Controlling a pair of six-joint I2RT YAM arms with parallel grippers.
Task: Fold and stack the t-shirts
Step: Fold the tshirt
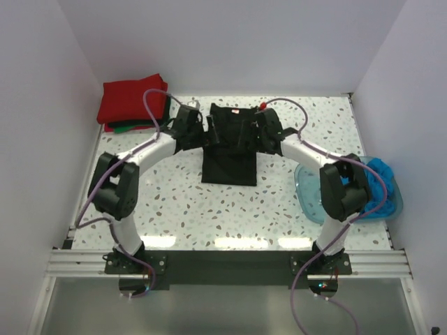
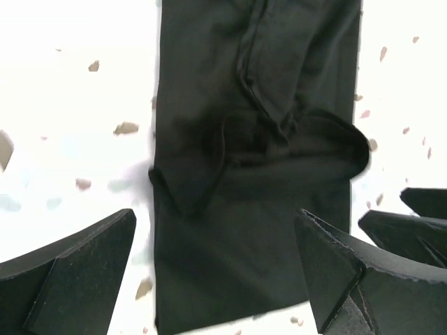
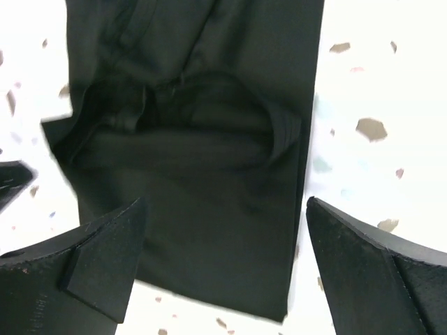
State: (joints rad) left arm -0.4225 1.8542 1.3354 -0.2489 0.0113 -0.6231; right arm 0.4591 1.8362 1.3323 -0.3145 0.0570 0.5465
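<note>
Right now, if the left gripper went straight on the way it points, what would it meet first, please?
Most likely the black t-shirt: the left gripper points down at it, its fingers open over the fabric. How far above it hangs is unclear.

I am finding no legible text, number or brand in any view. I am noting a small pale label (image 1: 235, 112) at the neck of the black shirt (image 1: 230, 164), too small to read. I am seeing faint marks on one finger (image 3: 42, 303) of my right gripper (image 3: 225, 209), blurred beyond reading.
</note>
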